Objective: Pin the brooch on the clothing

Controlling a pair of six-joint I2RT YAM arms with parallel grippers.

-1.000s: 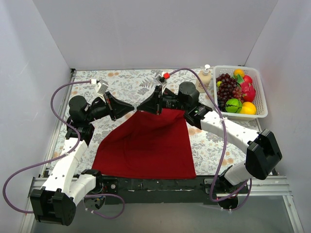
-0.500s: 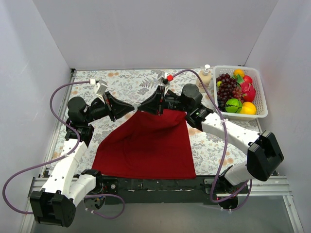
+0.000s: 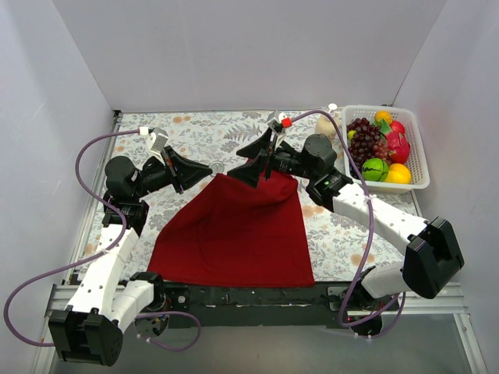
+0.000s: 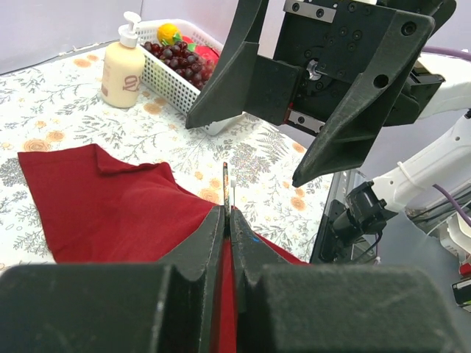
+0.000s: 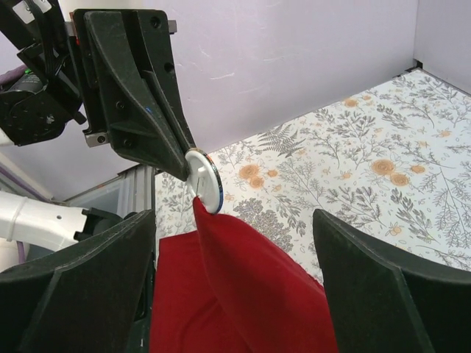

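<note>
Red clothing [image 3: 234, 234] and the brooch [image 5: 204, 180] sit clamped in the left gripper [image 4: 229, 215] mid-frame; right gripper [image 4: 245, 151] gapes. Pinning seems nearly done; next, release gently.

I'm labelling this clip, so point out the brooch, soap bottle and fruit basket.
brooch [image 5: 204, 180]: right wrist view, centre of its round face.
soap bottle [image 4: 123, 72]: left wrist view, middle of its body.
fruit basket [image 3: 417, 148]: top external view, its right wall.
</note>
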